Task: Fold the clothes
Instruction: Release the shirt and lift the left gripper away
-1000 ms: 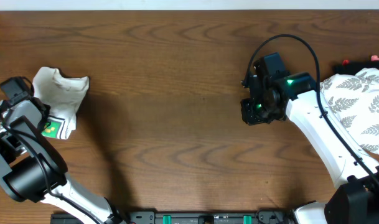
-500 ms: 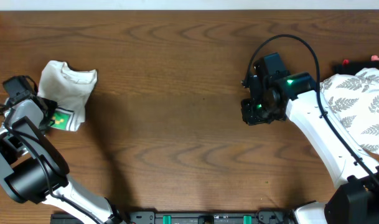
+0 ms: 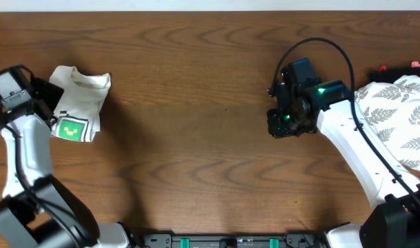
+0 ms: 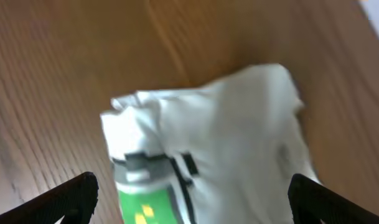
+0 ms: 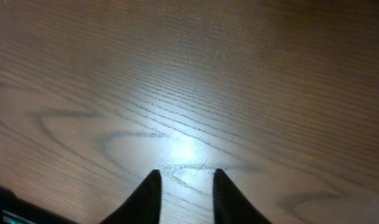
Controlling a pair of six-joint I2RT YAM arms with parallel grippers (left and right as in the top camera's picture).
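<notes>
On the brown wood-grain table (image 3: pixel 196 158), the white T-shirt (image 3: pixel 78 103) lies folded near the table's left end, with the left gripper (image 4: pixel 192 186) at it, fingers spread wide and empty, and the right gripper (image 5: pixel 183 180) over the table's right half, fingers narrowly parted, holding nothing.

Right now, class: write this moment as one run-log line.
T-shirt: folded on table | left pincer: open, not gripping | right pincer: slightly open, empty, above table
</notes>
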